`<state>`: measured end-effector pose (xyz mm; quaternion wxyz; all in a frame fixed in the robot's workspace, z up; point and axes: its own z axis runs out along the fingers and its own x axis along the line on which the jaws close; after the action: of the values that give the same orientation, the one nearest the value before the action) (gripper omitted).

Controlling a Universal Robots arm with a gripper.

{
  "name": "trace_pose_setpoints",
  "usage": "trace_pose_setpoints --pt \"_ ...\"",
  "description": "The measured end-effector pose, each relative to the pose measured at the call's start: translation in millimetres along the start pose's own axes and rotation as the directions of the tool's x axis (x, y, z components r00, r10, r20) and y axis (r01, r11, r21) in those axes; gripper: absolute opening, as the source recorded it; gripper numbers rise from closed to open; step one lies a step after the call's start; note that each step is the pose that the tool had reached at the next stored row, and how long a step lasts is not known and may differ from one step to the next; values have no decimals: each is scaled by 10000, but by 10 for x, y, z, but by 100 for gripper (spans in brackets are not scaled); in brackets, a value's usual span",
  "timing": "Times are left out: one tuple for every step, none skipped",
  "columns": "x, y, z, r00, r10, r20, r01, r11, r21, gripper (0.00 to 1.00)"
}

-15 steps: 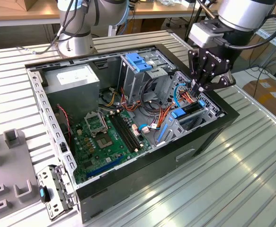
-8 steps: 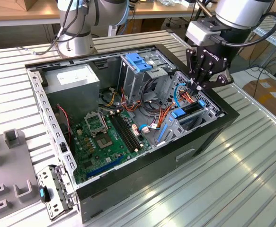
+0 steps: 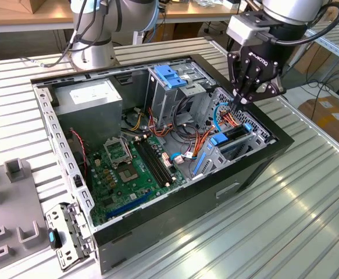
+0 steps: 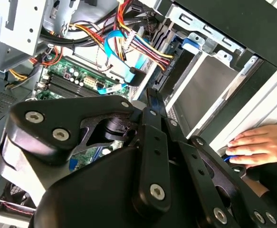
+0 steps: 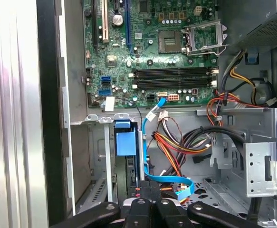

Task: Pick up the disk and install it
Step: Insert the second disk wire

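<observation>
Slatted metal table (image 3: 309, 192) carries the open computer case (image 3: 175, 215). We see the gripper (image 3: 241, 99) at the upper right of the exterior view, fingers drawn together with nothing between them, just above the drive cage (image 3: 239, 145). We judge the disk (image 3: 233, 135) to sit on edge in that cage, blue carrier showing. Pressing should stay straight and gentle, clear of the orange cables (image 3: 230, 119) and a person's hand (image 4: 257, 145) beside the case.

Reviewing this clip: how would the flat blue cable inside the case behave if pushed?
The blue cable curves in a loose bend, so it probably flexes aside, floppy and light. It looks thin and flat, so it likely springs back. It runs beside the coloured wires, so it may snag.
</observation>
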<state>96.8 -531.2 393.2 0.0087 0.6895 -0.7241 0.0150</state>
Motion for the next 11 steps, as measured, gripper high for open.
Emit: trace_pose_setpoints --pt "-19 1 -5 10000 -1 -47 1 10000 -2 11" --pt "-43 2 -7 9999 -1 -125 1 10000 2 11" --pt "-74 4 -7 9997 -1 -228 2 10000 6 11" --pt "-114 6 -9 9994 -2 -336 3 10000 9 11" --pt "-147 7 -9 9990 -4 -447 5 10000 12 11" --pt "-176 9 -10 9985 -4 -542 4 10000 16 11" --pt "-214 11 -12 9977 -4 -683 5 10000 22 11" --pt "-247 12 -11 9968 -6 -794 8 10000 28 11" --pt "-284 14 -11 9959 -6 -908 9 10000 33 11" --pt "-323 16 -12 9947 -6 -1028 10 10000 39 11" --pt "-361 17 -14 9930 -8 -1181 13 10000 45 11"
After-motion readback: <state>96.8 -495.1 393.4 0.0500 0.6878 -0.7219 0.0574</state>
